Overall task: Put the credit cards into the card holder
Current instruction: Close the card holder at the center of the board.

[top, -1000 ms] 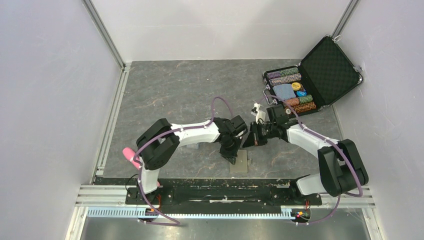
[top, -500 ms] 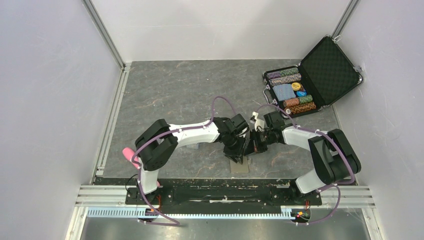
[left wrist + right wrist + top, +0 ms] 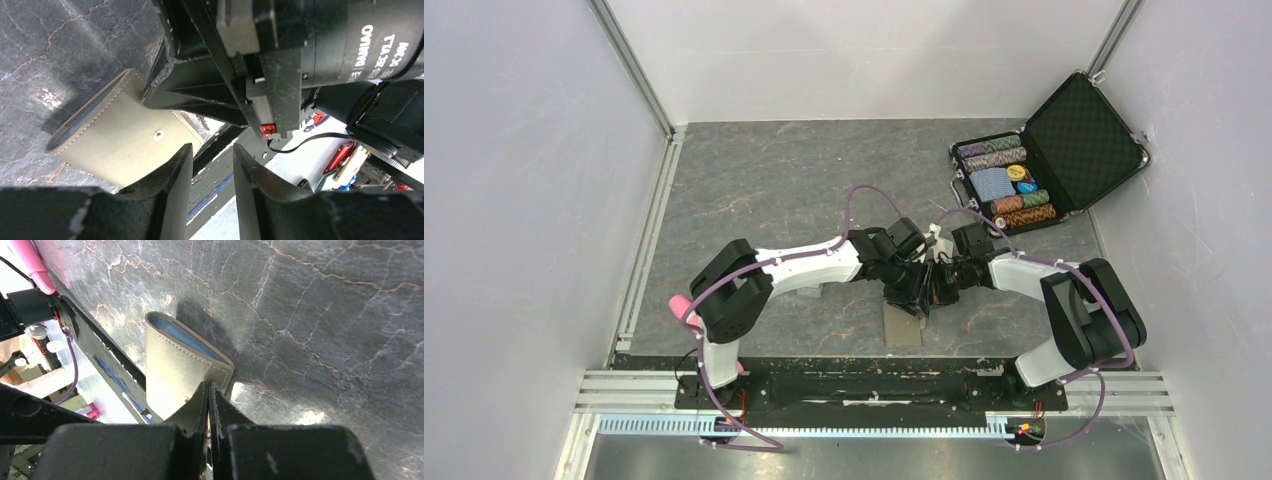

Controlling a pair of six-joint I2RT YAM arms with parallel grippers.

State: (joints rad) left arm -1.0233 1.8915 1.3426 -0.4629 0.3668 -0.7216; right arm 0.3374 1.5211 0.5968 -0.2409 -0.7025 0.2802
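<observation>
Grey table, left hand beside right hand (pinched), card holder below

Plain white walls close in three sides. Dark grey marbled worktop, pale crack veins, some glare patches. Silver aluminium posts run up the back corners. Slotted strip lines the near edge. Even bright light.

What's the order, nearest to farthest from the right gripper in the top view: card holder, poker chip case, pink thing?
From the right gripper:
1. card holder, right at its fingertips, near edge.
2. poker chip case, far right corner.
3. pink object, near left edge.
</observation>
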